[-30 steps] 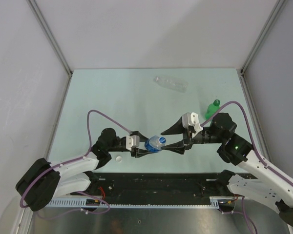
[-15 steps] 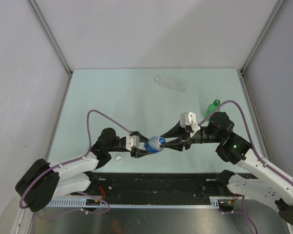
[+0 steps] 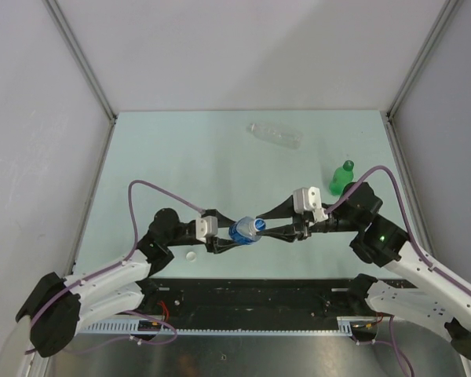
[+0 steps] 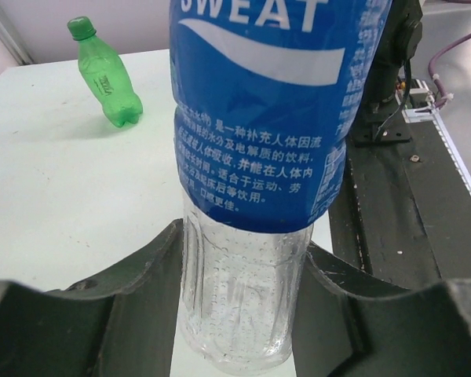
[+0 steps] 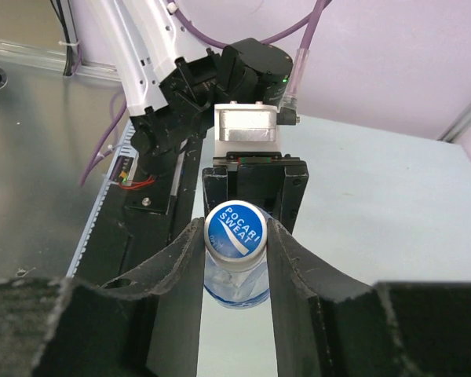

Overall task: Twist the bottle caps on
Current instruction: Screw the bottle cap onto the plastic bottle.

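Clear dimpled bottle [image 4: 243,314] in left gripper [image 4: 243,247]; right gripper [image 5: 235,226] pinching round cap [image 5: 235,232]

White capitals on the blue-labelled bottle [image 4: 267,118] read "SWEAT", cut off at the twelve o'clock edge of the left wrist view. Several lines of small white Chinese print run beneath them. The bottle cap [image 5: 235,230] reads "POCARI SWEAT" in the right wrist view. The green bottle [image 4: 106,75], toward ten o'clock, carries pale lettering too small to read.
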`<move>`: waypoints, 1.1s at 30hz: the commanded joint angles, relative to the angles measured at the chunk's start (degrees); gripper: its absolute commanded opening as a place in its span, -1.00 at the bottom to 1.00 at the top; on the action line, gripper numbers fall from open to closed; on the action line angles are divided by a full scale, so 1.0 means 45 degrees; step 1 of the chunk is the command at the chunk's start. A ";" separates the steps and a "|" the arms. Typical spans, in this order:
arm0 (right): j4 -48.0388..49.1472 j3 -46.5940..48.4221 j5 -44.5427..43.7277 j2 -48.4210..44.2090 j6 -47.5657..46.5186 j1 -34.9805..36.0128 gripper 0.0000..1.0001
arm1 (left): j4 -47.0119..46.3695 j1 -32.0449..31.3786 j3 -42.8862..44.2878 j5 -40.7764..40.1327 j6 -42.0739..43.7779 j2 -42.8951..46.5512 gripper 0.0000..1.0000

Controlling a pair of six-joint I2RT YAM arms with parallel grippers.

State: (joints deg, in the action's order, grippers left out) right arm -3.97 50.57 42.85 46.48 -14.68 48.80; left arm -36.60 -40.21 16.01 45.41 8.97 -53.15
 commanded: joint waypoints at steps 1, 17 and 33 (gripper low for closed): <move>-0.0890 0.0130 -0.1194 0.0320 -0.0683 0.0372 -1.00 | -0.1398 0.0088 0.0619 0.0010 -0.1092 0.0521 -1.00; 0.0321 0.0164 -0.1706 -0.0277 0.0850 0.0464 -1.00 | -0.1398 0.0092 0.0371 -0.0557 -0.0162 0.0111 -1.00; -0.0579 0.0413 -0.0822 -0.0110 0.1076 0.0136 -1.00 | -0.1272 0.0094 0.0572 -0.0782 -0.0333 -0.0043 -1.00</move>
State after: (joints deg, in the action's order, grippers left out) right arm -2.20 51.07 38.00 45.54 -7.73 49.41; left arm -38.44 -40.05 16.01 43.46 7.77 -53.17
